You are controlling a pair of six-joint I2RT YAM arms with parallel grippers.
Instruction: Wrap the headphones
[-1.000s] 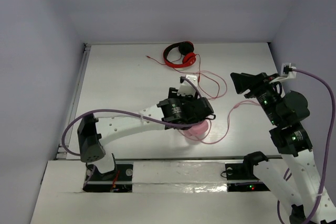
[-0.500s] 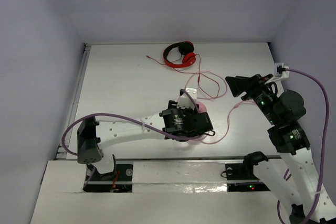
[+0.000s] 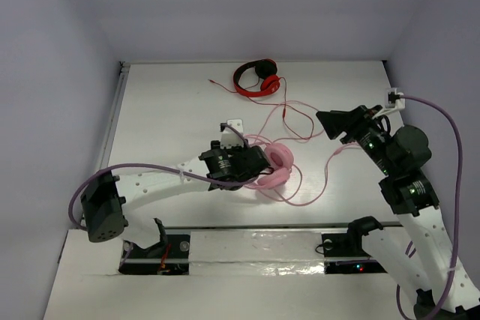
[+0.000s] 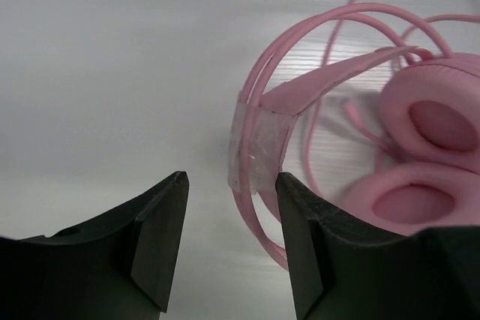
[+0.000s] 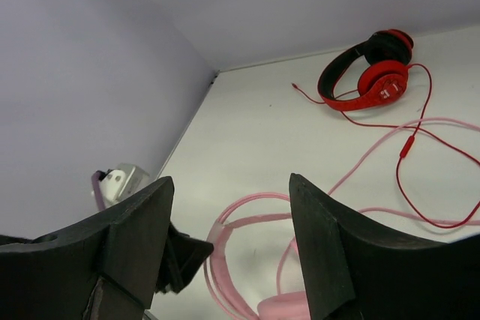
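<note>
Moved: left claw (image 4: 232, 179) drawn back leftward, uncovering headphones (image 3: 276, 168) | Left claw: released, empty, facing taped headband (image 4: 330, 80) | Right claw (image 5: 229, 181): released, hovering | Headphones: mid-tabletop (image 3: 165, 110) | Progress: some cable (image 3: 325, 180) looped along headband; rest trails loose, unwrapped.

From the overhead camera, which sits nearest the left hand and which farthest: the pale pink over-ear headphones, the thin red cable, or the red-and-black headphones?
1. Pale pink over-ear headphones, right beside the left hand, on its right.
2. Thin red cable, farther back and to the right.
3. Red-and-black headphones, at the far back.
</note>
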